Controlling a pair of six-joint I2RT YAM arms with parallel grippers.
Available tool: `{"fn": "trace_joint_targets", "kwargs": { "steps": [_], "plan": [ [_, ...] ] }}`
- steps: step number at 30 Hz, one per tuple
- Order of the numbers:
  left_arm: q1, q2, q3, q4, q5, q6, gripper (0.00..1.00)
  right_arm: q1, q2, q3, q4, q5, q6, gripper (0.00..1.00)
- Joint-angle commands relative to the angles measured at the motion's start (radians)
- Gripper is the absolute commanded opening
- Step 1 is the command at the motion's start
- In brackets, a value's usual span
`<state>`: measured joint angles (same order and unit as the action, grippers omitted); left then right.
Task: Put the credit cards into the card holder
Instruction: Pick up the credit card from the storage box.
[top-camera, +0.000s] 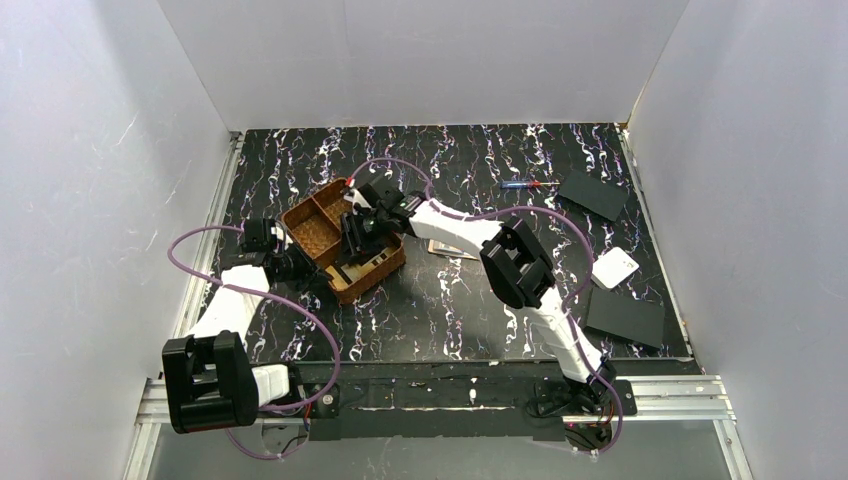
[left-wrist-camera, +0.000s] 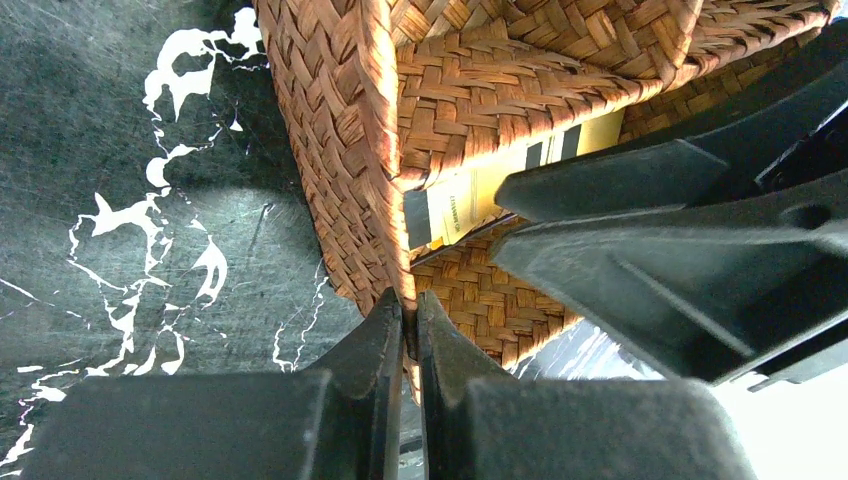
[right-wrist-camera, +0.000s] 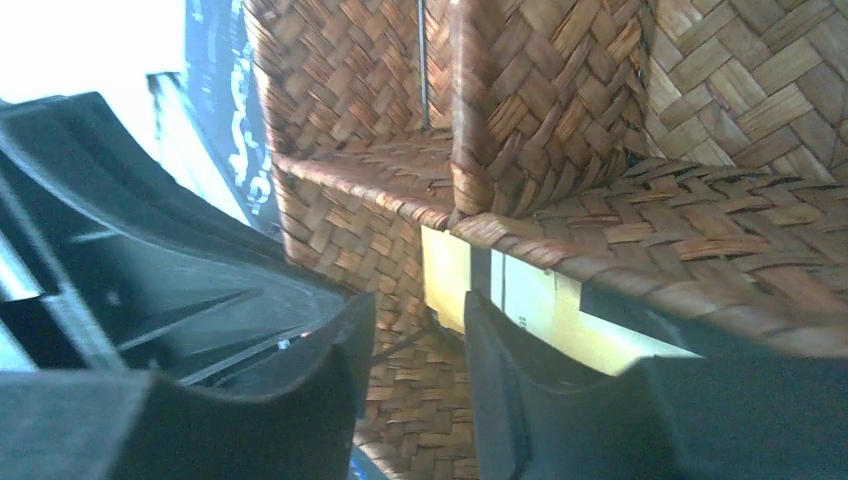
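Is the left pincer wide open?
No, the left pincer is shut, its two fingers pinching the wall of the woven tray between them.

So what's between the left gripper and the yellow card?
Only the woven wall of the basket, as the left wrist view shows. The left gripper is shut on that wall's edge, and the yellow card sits just inside it.

The black table, veined white, carries a woven tray left of centre. Just right of the tray lies a pale flat thing, partly hidden. Well right of the tray are a screwdriver, a white box and two black plates.
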<state>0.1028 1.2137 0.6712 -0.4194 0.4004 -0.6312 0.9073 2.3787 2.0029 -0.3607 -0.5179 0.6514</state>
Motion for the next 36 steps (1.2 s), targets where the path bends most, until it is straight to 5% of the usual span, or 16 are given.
{"fn": "trace_joint_targets", "kwargs": {
  "steps": [1, 8, 15, 27, 32, 36],
  "plan": [
    [-0.002, 0.000, -0.066, -0.041, -0.088, 0.061, 0.00, 0.043, 0.033, 0.091, -0.140, 0.109, -0.132, 0.51],
    [-0.003, -0.005, -0.093, -0.020, -0.068, 0.062, 0.00, 0.074, 0.097, 0.167, -0.188, 0.216, -0.207, 0.68],
    [-0.002, 0.022, -0.086, -0.017, -0.058, 0.106, 0.00, 0.084, 0.163, 0.195, -0.230, 0.301, -0.282, 0.74],
    [-0.002, 0.051, -0.076, 0.015, -0.043, 0.076, 0.00, 0.086, 0.095, -0.052, 0.183, -0.069, -0.002, 0.55],
    [-0.002, 0.053, -0.079, 0.022, -0.037, 0.074, 0.00, 0.075, 0.055, -0.146, 0.401, -0.146, 0.159, 0.51],
    [-0.002, 0.046, -0.076, 0.012, -0.037, 0.082, 0.00, 0.038, 0.000, -0.175, 0.382, -0.095, 0.132, 0.49]
  ]
}}
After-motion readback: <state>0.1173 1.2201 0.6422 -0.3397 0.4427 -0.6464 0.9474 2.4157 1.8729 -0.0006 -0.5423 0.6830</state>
